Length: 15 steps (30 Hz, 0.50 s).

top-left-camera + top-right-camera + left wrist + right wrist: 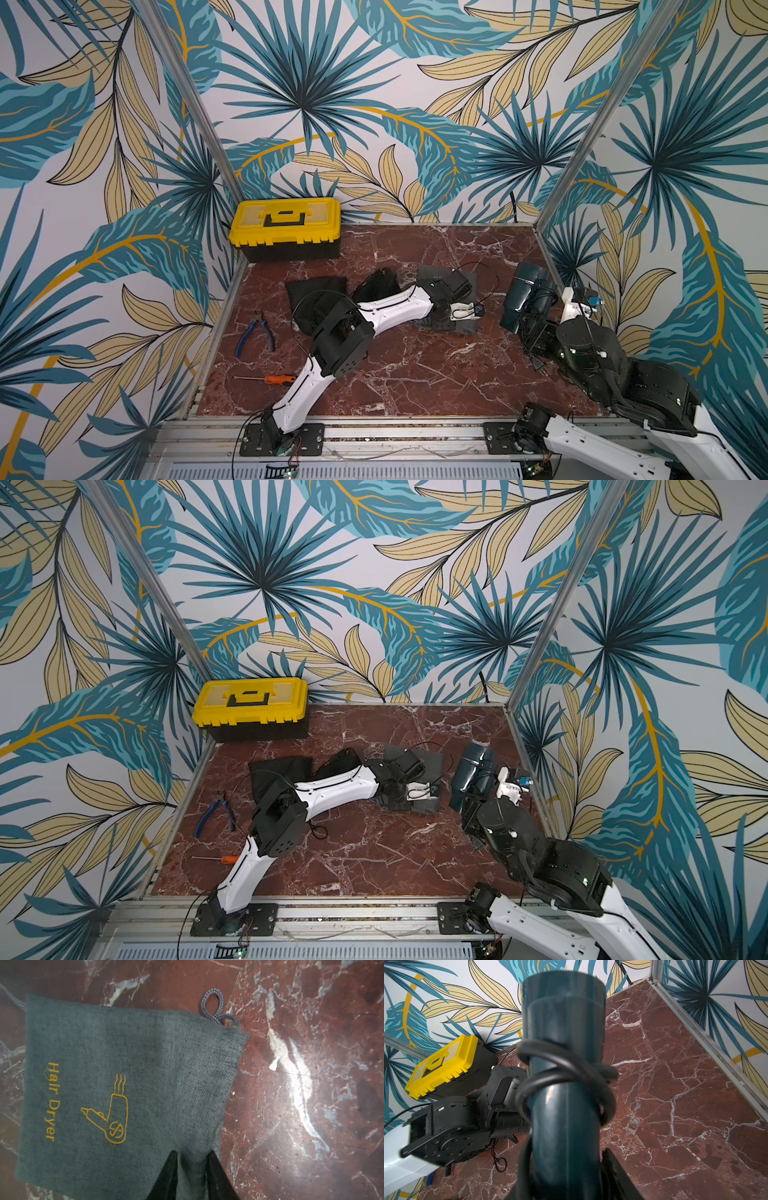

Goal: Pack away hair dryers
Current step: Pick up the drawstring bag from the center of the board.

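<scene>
My right gripper [564,1167] is shut on the handle of a dark teal hair dryer [562,1084] with its black cord wound around it. The dryer is held up in the air near the right wall in both top views [525,297] [473,771]. A grey pouch [124,1084] marked "Hair Dryer" lies flat on the marble floor at mid-table [465,328]. My left gripper [193,1159] points down onto the pouch's mouth edge. It is open, both fingertips [173,1165] rest on the cloth, and a raised ridge of fabric lies between them. The pouch's drawstring loop [212,1005] lies beside the mouth.
A yellow toolbox [286,226] stands closed at the back left. A flat black pouch [316,291] and a bulging black pouch [378,282] lie behind my left arm. Blue pliers [253,332] and an orange screwdriver [274,379] lie at the left. Metal rails edge the floor.
</scene>
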Motion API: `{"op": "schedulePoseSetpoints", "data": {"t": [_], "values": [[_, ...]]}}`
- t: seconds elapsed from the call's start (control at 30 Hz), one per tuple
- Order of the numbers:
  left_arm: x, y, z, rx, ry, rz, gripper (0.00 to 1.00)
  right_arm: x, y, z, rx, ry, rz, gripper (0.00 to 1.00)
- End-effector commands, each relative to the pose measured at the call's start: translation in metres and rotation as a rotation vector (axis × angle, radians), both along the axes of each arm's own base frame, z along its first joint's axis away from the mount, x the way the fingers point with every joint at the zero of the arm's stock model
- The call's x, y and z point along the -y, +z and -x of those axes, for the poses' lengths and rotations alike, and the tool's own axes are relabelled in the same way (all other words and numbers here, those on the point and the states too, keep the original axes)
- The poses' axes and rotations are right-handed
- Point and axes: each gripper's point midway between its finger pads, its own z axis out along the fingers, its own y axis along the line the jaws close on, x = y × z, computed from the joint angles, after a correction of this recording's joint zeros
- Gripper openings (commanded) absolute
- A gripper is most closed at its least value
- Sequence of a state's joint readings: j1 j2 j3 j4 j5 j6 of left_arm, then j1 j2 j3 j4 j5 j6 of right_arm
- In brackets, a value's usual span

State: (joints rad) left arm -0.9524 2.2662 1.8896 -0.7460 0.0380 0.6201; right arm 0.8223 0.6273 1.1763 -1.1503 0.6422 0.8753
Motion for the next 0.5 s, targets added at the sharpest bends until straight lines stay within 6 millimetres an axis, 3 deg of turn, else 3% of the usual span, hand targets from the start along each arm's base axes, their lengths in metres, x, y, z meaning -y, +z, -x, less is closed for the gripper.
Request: {"op": "schedulePoseSetpoints", "data": {"t": [0.0, 0.13, 0.3, 0.4, 0.47], "values": [[0.0, 0.013, 0.006, -0.008, -0.007, 0.019, 0.2, 0.003, 0.011, -0.001, 0.043, -0.011, -0.026, 0.0], [0.0, 0.01, 0.005, -0.008, 0.0, 0.015, 0.01, 0.001, 0.012, -0.001, 0.048, -0.007, -0.03, 0.0], [-0.001, 0.022, 0.0, 0.026, -0.003, 0.014, 0.0, -0.018, 0.001, -0.001, -0.021, 0.074, -0.029, 0.0], [0.0, 0.043, -0.01, 0.015, 0.036, 0.049, 0.0, -0.028, -0.012, 0.006, -0.112, 0.128, -0.025, 0.0], [-0.001, 0.055, -0.018, -0.008, 0.079, 0.075, 0.0, -0.024, -0.019, 0.013, -0.153, 0.111, -0.044, 0.0]]}}
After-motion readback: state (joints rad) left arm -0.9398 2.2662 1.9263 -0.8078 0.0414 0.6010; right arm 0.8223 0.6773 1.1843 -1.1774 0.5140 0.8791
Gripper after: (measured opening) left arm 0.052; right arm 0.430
